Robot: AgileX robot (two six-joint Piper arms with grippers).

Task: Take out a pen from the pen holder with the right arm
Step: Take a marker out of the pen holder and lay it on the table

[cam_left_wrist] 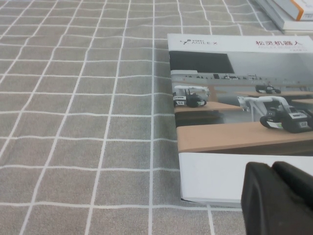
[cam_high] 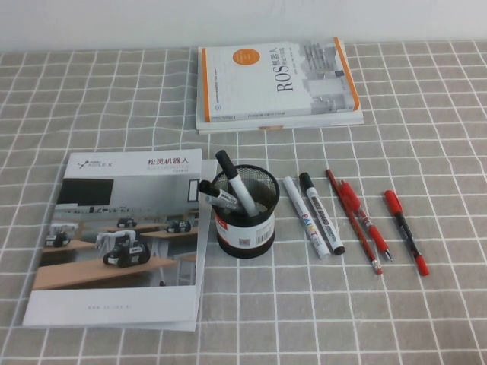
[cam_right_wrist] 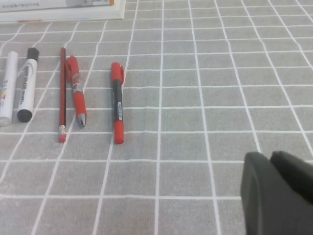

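My right end effector (cam_right_wrist: 271, 161) is closed on nothing and sits low over bare grey checked cloth on the worktop (cam_high: 426, 152). It does not show in the high view. The pen holder (cam_high: 243, 220) is well apart from it and is missing from the right wrist view. Between the two lies a row of loose pens. The red-and-black pen (cam_right_wrist: 117, 100) is the closest to the end effector. Next come a red pen (cam_right_wrist: 76, 90), a thin red pencil (cam_right_wrist: 62, 93) and a black-capped marker (cam_right_wrist: 27, 83). The white marker (cam_right_wrist: 7, 88) is the farthest, and the holder stands just past it.

The holder is a round black mesh cup, upright, with a white and red label band around its lower wall. Two markers with black caps and white barrels stand in it. The taller marker (cam_high: 230, 176) leans toward the back rim with its cap well clear of it. The lower marker (cam_high: 217, 194) tilts out over the rim on the side away from the right end effector. The holder touches, or nearly touches, the edge of a company booklet (cam_high: 122, 239) lying flat on that same far side. A white and orange ROS book (cam_high: 278, 84) lies beyond the holder, well apart from it.

My left end effector (cam_left_wrist: 272, 169) hangs low, short of the near edge of the booklet. Whether it is open or closed I cannot tell.
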